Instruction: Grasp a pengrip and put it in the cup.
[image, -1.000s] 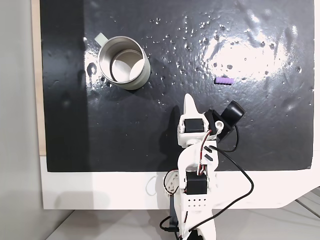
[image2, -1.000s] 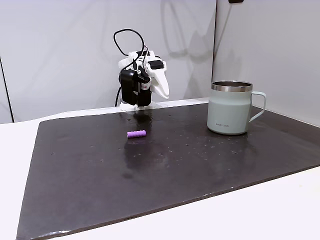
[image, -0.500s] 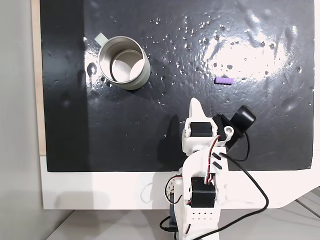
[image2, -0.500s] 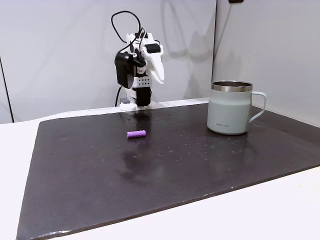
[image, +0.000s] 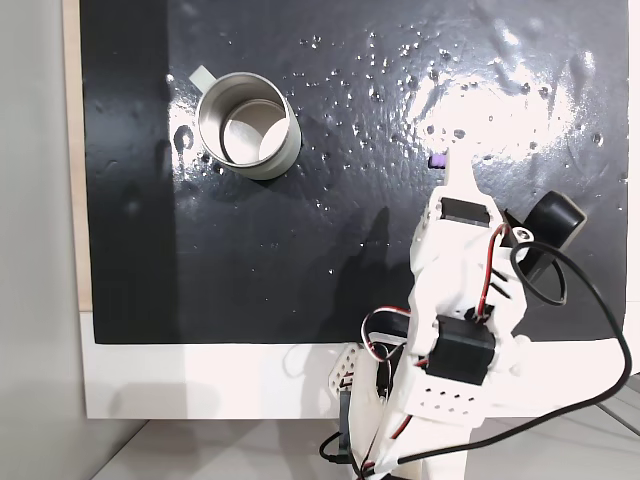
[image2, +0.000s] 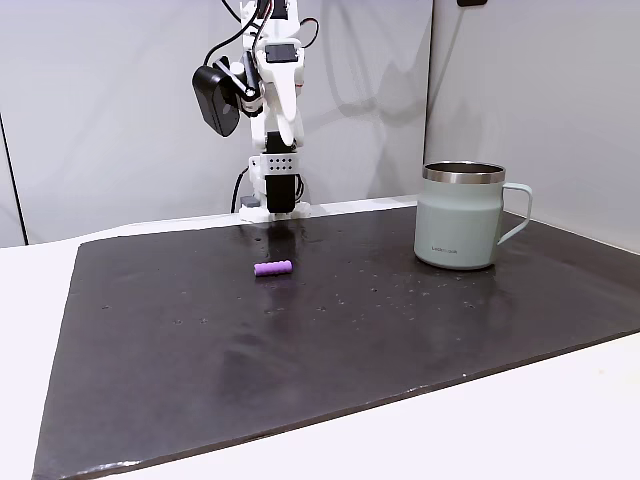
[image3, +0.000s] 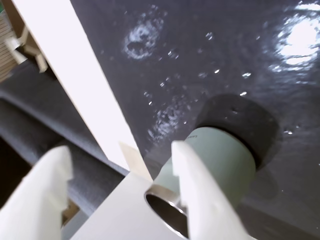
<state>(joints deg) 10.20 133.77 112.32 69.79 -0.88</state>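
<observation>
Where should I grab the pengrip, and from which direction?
Grip the pengrip across its middle, coming straight down from above. It lies flat on the black mat with open mat on every side, so the open gripper can straddle its narrow ridged body, fingers either side of its long axis.

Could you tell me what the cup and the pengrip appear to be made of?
The cup looks like metal: a shiny steel rim and a matte, pale grey-green painted outside. The pengrip seems soft rubber or silicone, judging by its matte purple, ridged surface, though it is too small to be sure.
</observation>
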